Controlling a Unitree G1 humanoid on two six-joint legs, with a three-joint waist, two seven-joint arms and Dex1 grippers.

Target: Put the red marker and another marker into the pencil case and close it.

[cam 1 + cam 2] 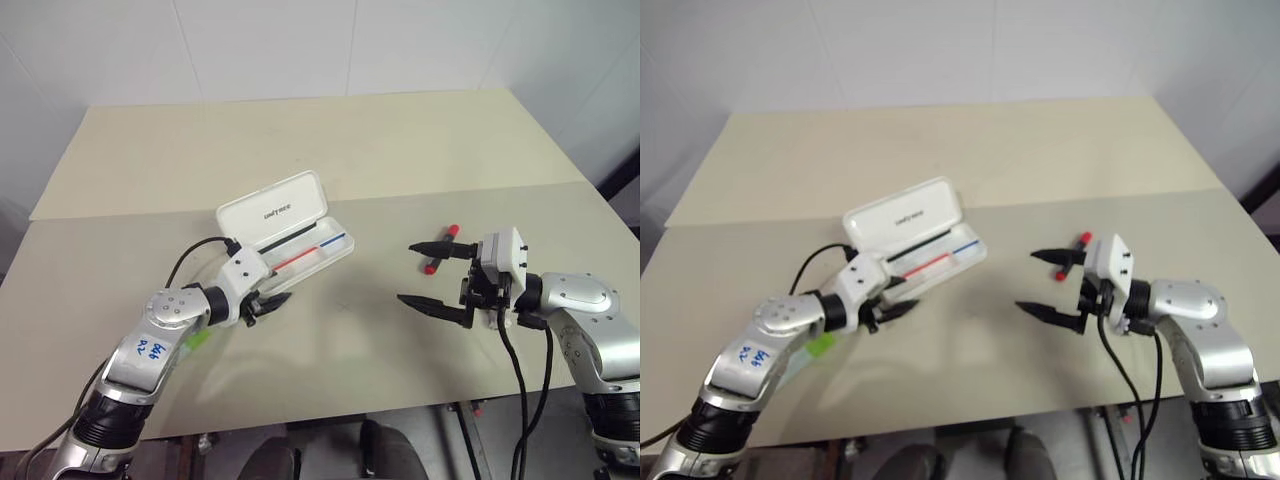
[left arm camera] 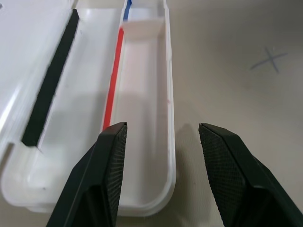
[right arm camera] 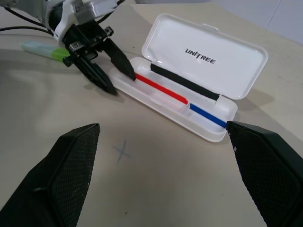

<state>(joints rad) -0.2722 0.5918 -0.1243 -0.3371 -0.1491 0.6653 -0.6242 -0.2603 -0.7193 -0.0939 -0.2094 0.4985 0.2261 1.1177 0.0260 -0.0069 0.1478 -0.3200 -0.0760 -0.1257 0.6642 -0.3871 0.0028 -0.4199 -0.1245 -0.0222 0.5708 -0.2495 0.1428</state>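
The white pencil case lies open on the table, lid up with "UNITREE" lettering, tray toward me. My left gripper is open at the tray's near end, one finger over the tray and the other over the table, holding nothing. The red marker lies on the table to the right, partly hidden behind the upper finger of my right gripper, which stands wide open and empty above the table. The pale green marker lies beside my left forearm, away from the case.
Inside the tray run a thin red strip and a thin blue strip; a black strip runs along the hinge. A pen cross marks the table between the grippers. The table's front edge is near my arms.
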